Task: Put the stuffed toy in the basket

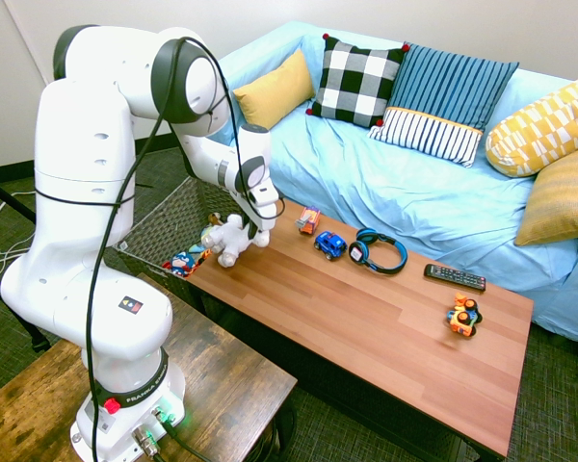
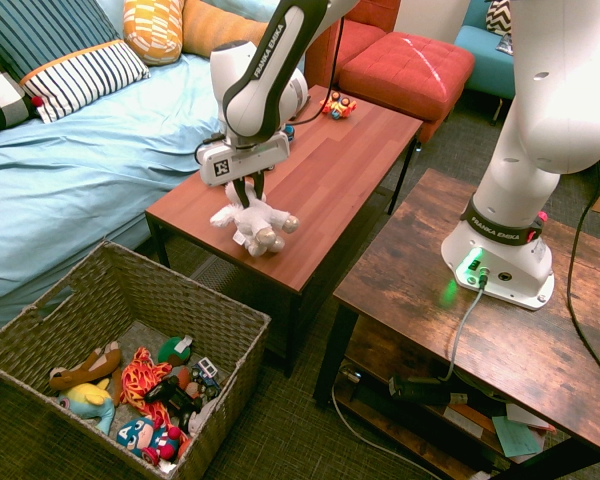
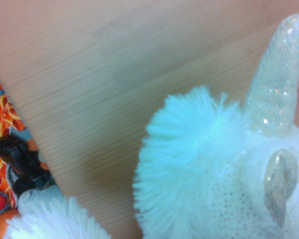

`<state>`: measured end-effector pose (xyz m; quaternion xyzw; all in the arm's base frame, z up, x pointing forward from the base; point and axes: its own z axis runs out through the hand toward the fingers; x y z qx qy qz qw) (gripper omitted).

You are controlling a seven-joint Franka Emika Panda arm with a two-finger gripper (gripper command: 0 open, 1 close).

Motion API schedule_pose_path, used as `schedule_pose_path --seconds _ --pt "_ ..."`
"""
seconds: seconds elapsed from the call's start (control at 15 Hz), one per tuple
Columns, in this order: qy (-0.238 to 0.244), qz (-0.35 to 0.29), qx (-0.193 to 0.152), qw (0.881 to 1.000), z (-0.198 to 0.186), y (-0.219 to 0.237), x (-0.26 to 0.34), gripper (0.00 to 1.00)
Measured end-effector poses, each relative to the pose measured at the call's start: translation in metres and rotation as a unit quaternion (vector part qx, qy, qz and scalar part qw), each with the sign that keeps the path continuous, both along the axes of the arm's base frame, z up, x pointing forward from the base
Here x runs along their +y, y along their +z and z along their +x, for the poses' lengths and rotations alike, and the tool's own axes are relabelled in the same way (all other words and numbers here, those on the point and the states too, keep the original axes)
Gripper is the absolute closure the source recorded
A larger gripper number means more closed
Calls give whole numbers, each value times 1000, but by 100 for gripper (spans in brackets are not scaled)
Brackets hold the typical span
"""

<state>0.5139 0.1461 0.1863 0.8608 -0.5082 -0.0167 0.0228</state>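
Second exterior view shows the gripper [image 2: 249, 192] at the low table [image 2: 325, 165], its two dark fingers drawn together on the stuffed toy [image 2: 255, 218], pinching the plush between them. This toy, white and fluffy with rounded, stubby legs, is at the end of the low table nearest the basket [image 2: 242, 328]; whether its feet touch the wood is hard to tell. In the wrist view it has a tapered, glittery horn [image 3: 275, 79], a pale blue, shaggy mane [image 3: 182, 154] and white fabric dotted with small shiny specks. The basket is a deep, rectangular, grey-brown bin of coarse weave with slanting sides, just off that same end of the low table, and it bears a jumble of soft and plastic toys [image 2: 145, 385]. The low table has a smooth, reddish-brown top of wood-grain strips. On it, farther from the basket, lie a small reddish toy vehicle [image 1: 308, 220], a shiny blue toy car [image 1: 329, 245], rounded blue-and-black headphones [image 1: 362, 258], a slim black remote [image 1: 455, 278] and an orange toy [image 1: 463, 316]. Alongside the low table stands a sofa [image 1: 366, 173] draped in wrinkled, light blue cloth.
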Motion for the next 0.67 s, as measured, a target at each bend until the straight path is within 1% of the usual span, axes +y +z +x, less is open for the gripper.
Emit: schedule_pose_path --seconds 0.2,0.27,0.47,0.67 --pt "58 -29 -29 998 3 46 28 100" --pt "82 -33 -39 995 2 60 47 100" --pt "98 -27 -50 994 8 66 69 100" --pt "121 -8 -70 990 27 65 132 100"
